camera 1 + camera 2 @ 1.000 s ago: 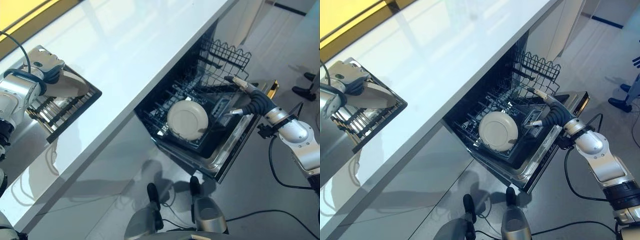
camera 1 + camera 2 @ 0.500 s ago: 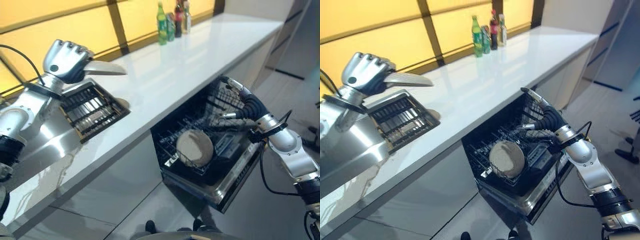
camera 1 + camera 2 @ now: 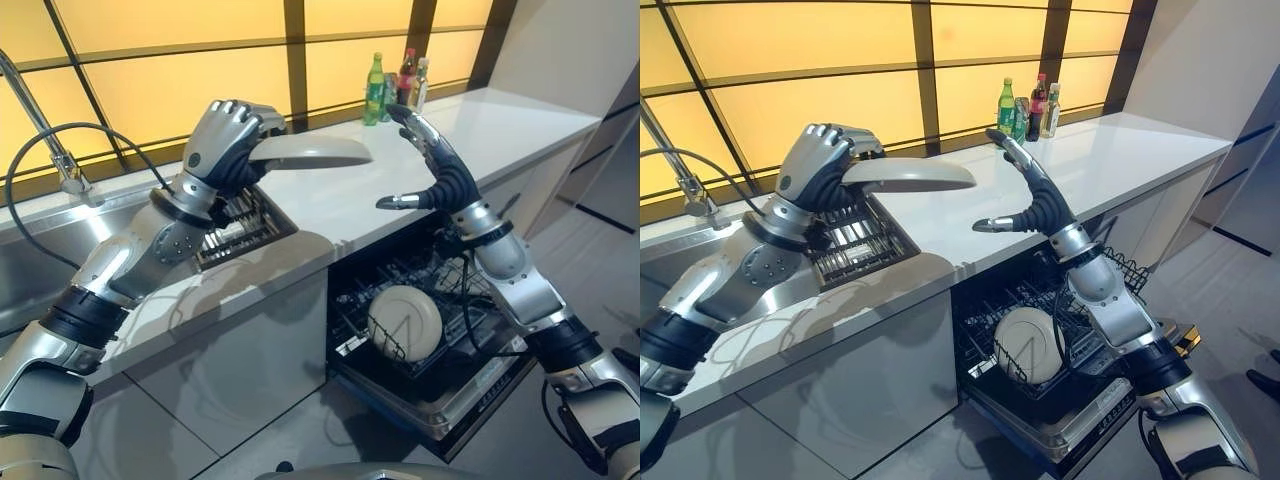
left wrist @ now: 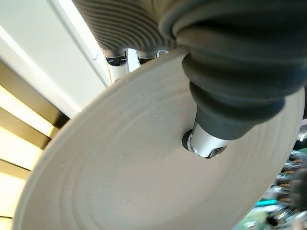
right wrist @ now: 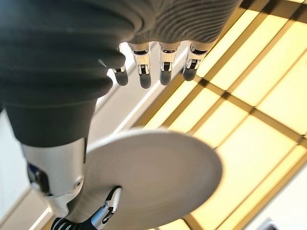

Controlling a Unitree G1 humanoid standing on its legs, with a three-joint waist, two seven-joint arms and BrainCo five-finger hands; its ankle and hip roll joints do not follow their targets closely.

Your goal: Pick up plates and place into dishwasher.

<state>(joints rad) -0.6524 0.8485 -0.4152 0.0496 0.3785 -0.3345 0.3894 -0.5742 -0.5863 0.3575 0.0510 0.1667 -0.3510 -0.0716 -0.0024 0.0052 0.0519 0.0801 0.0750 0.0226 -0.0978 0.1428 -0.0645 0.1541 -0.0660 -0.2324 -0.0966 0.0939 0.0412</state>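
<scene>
Left eye view: left hand [image 3: 225, 140] curled round the rim of a grey plate [image 3: 305, 152], held flat above the worktop [image 3: 470, 120]; right hand [image 3: 432, 172] spread wide, fingers straight, just beside the plate's free edge; second plate [image 3: 405, 322] upright in the dishwasher [image 3: 440, 345] rack below; for a sound handover, best pinched by the right hand at the free rim before any left-hand release.

Grey plate [image 4: 120, 167], hand [image 4: 211, 129] gripping it
</scene>
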